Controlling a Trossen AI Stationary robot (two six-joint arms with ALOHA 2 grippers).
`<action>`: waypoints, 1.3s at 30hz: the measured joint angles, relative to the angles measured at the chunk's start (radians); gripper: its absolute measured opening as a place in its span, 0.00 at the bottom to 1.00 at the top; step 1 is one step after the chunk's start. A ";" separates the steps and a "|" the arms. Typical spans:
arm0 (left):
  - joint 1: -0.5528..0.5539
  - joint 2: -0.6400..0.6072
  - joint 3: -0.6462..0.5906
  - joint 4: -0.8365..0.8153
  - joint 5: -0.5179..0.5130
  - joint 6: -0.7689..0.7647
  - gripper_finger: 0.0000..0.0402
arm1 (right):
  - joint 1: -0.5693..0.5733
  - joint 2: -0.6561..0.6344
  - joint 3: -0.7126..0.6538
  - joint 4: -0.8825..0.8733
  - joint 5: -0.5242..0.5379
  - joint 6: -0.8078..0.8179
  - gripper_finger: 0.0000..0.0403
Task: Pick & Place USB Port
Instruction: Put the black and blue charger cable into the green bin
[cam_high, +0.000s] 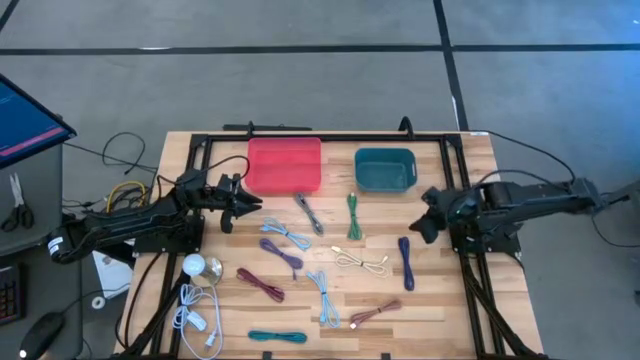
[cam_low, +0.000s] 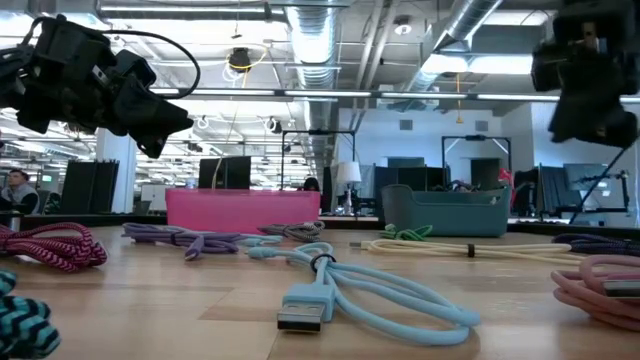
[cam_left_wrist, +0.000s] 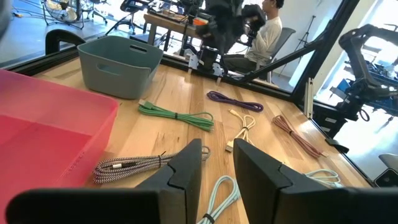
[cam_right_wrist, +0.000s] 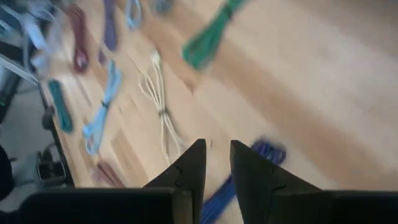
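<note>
Hovering above the tabletop (cam_high: 440, 300), the right arm looks to be at the reaching stage while the left stays still: nothing has been picked up, and the cables lie loose across the wood in front of the red tray (cam_high: 285, 165) and the teal bin (cam_high: 385, 169). The left pincer (cam_high: 250, 208) hangs just in front of the red tray, its fingers a little apart and holding nothing, with the grey braided cable (cam_left_wrist: 134, 165) lying just ahead of its tips. The right pincer (cam_high: 428, 226) hangs off the wood on the opposite side, fingers likewise slightly apart and empty, with the dark blue cable (cam_high: 406, 259) almost beneath it and the cream cable (cam_high: 362, 262) and green cable (cam_high: 353, 216) farther in. My reading is that a cable is being chosen for pickup. Next would be a descent over one bundle, fingers spread wider to straddle it at its tied middle, then a close and a lift toward one container; which container is meant I cannot tell.
</note>
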 joint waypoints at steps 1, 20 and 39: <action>0.000 0.000 0.000 0.000 0.000 0.000 0.23 | 0.026 0.021 0.000 0.001 -0.002 0.034 0.17; 0.000 0.000 0.000 0.000 0.000 0.000 0.23 | 0.323 0.454 0.184 -0.188 -0.010 0.317 0.16; 0.000 0.000 0.000 0.000 0.000 0.000 0.23 | 0.253 0.735 0.191 -0.060 -0.029 0.269 0.16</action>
